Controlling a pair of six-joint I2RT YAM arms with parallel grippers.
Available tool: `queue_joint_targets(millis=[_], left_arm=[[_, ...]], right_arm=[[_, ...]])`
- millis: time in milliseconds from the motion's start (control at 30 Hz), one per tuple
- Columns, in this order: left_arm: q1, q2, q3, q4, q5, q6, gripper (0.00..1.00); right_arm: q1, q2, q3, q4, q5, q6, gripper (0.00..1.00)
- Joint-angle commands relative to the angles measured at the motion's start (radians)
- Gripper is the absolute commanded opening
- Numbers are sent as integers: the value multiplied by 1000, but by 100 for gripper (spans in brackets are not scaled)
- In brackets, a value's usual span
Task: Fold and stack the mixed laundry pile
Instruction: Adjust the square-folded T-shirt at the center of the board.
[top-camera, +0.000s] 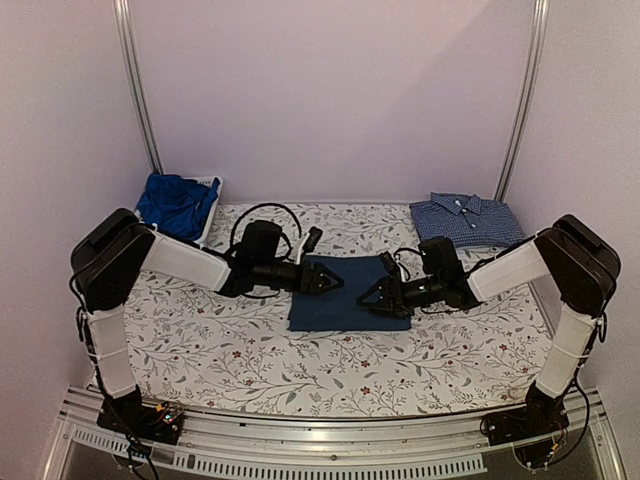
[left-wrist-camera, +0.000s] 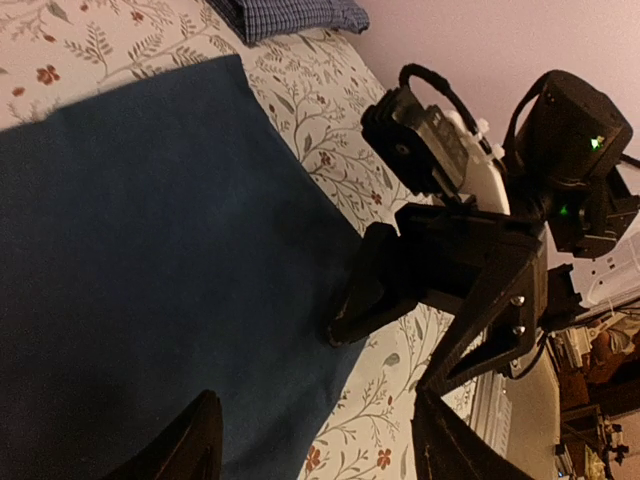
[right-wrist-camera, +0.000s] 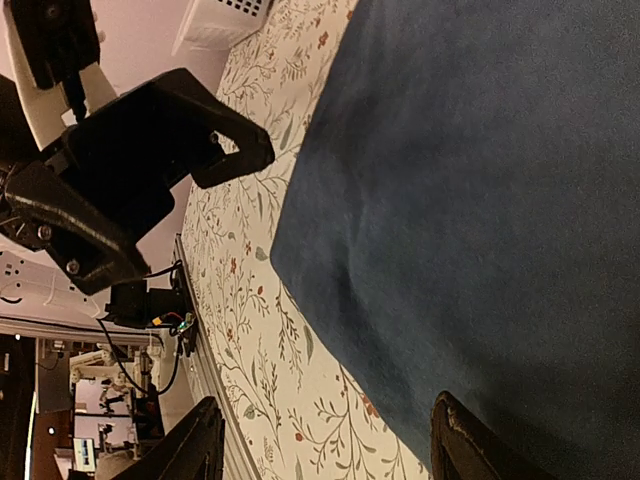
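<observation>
A dark navy T-shirt (top-camera: 348, 300) lies folded into a flat rectangle in the middle of the table. My left gripper (top-camera: 330, 281) hovers over its left edge, jaws open and holding nothing. My right gripper (top-camera: 368, 297) faces it from the right, over the shirt's right part, also open and holding nothing. The left wrist view shows the navy cloth (left-wrist-camera: 150, 250) below my left gripper (left-wrist-camera: 320, 425). The right wrist view shows the shirt's near corner (right-wrist-camera: 480, 200) under my right gripper (right-wrist-camera: 330, 435). A folded blue checked shirt (top-camera: 468, 219) lies at the back right. A bright royal-blue garment (top-camera: 176, 203) sits bunched at the back left.
The royal-blue garment rests in a white mesh basket (top-camera: 214, 212) at the table's back left corner. A floral tablecloth (top-camera: 250, 350) covers the table. Metal rails run along the near edge (top-camera: 320, 425), and both arm bases stand there.
</observation>
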Motion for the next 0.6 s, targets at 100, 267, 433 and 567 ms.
queue_joint_targets(millis=[100, 267, 433, 567], left_arm=[[-1, 95, -173, 238, 64, -132, 64], [73, 72, -288, 270, 39, -134, 64], [40, -142, -281, 57, -189, 98, 74], [-29, -202, -226, -61, -315, 235, 79]], right_arm=[[-37, 70, -171, 228, -87, 100, 69], [-73, 103, -260, 302, -120, 128, 66], [-75, -103, -309, 200, -90, 110, 66], [-107, -277, -293, 10, -15, 35, 68]])
